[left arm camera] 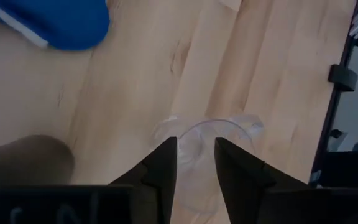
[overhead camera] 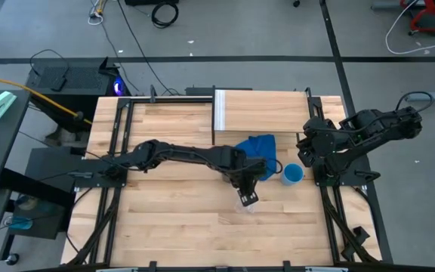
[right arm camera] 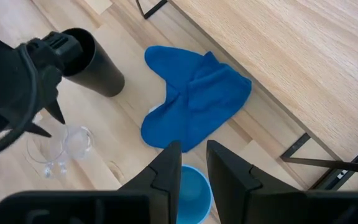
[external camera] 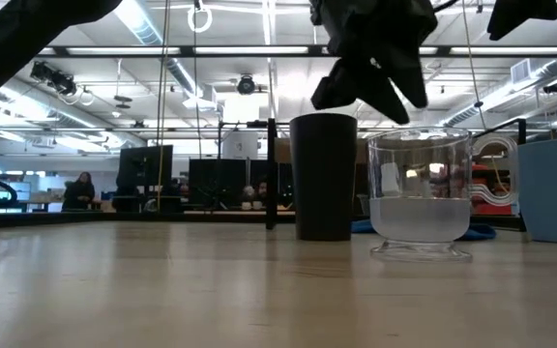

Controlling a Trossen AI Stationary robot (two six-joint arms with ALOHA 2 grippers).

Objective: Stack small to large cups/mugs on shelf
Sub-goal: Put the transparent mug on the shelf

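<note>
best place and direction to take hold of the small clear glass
Take the clear glass by its rim wall from straight above, one finger inside and one outside. It stands upright, mouth open, on a flared foot, apart from the black tumbler. The left tool hangs over it.

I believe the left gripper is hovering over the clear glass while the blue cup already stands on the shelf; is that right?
Not quite. The left gripper is indeed over the clear glass, but the blue cup stands on the tabletop, beside the blue cloth, not on the shelf. The high view shows the shelf bare.
</note>
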